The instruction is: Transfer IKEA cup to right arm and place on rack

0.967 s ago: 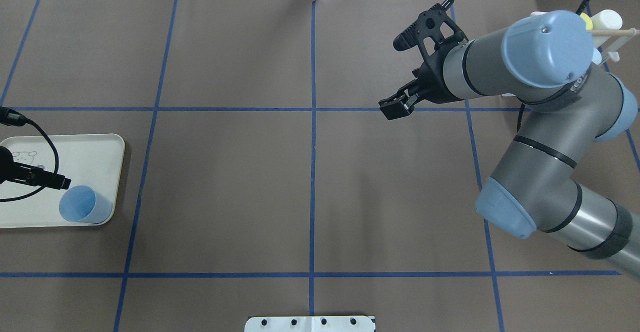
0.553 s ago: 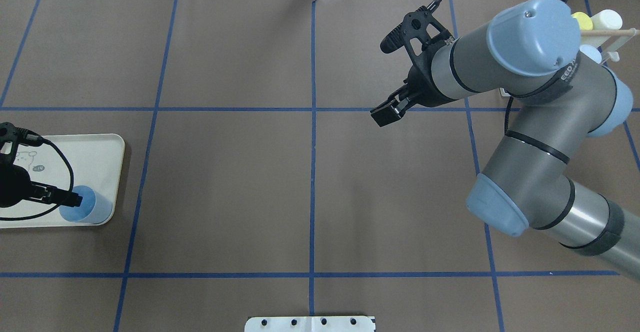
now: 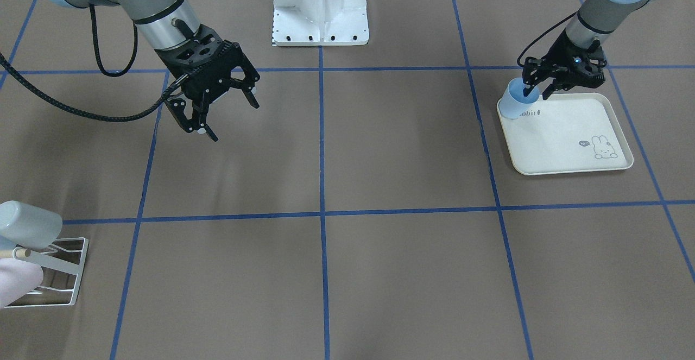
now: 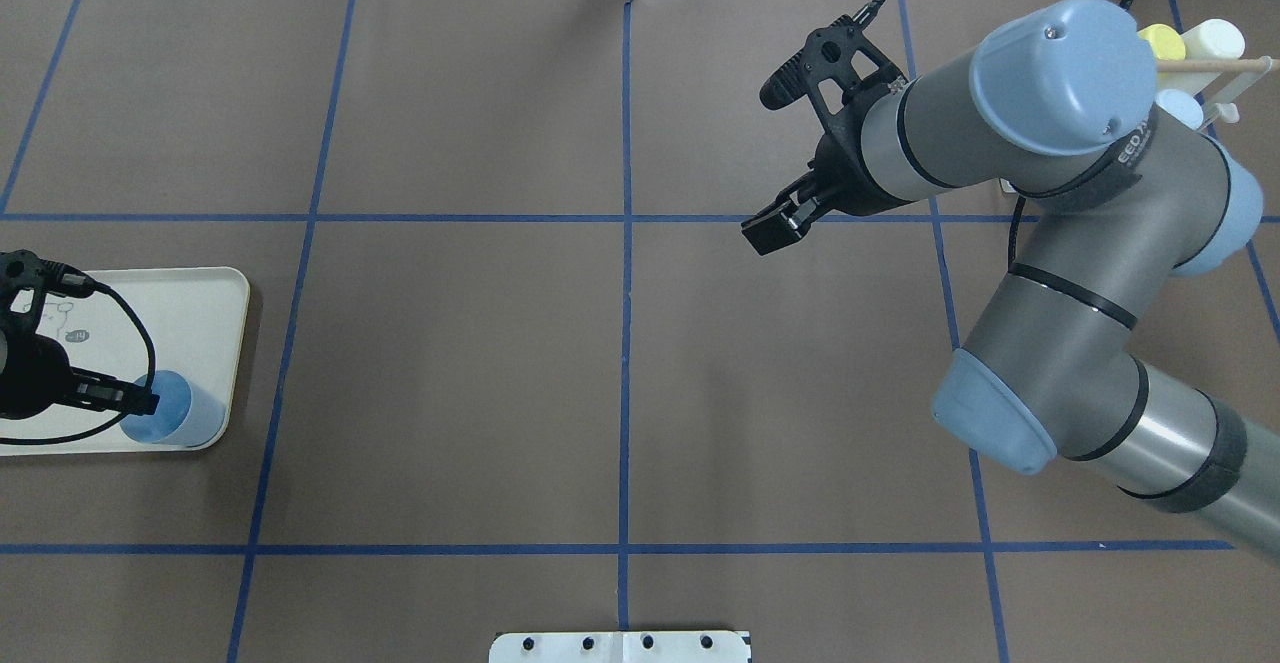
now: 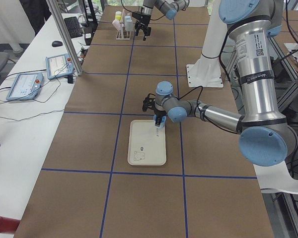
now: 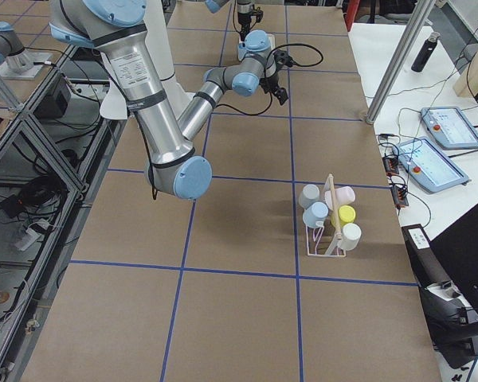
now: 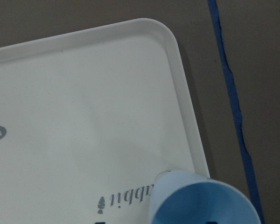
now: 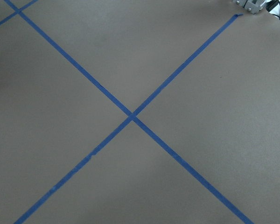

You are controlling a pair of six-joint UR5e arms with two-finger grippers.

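Item: IKEA cup (image 3: pixel 513 105), pale blue, standing upright in the corner of the cream rabbit-print tray (image 3: pixel 570 171) that lay nearest the robot and the middle of the desk (image 4: pixel 450 363). Its long axis was vertical and its mouth faced up. Position relative to left gripper (image 3: pixel 536 89): directly at the fingertips. In the front-facing view one finger reached down into the mouth and the other hung outside the wall on the tray side, so the jaws straddled the rim with the cup body lying toward the desk centre from the wrist. Left gripper state: parted, apparently not clamped on the wall, though actual contact could not be settled from these views. The left wrist view showed the cup rim (image 7: pixel 200 200) at the bottom edge, consistent with a rim pinch from above. Right gripper (image 3: pixel 231 118): spread wide, holding nothing, hovering above bare desk well apart from the cup, on the far side of the centre line. Rack (image 3: pixel 65 273): small white wire frame with a wooden dowel, at the right-arm end of the desk, already bearing other cups. Judgement: the left arm was by far the nearer; the coming move turned on closing across the thin wall before lifting toward the centre.
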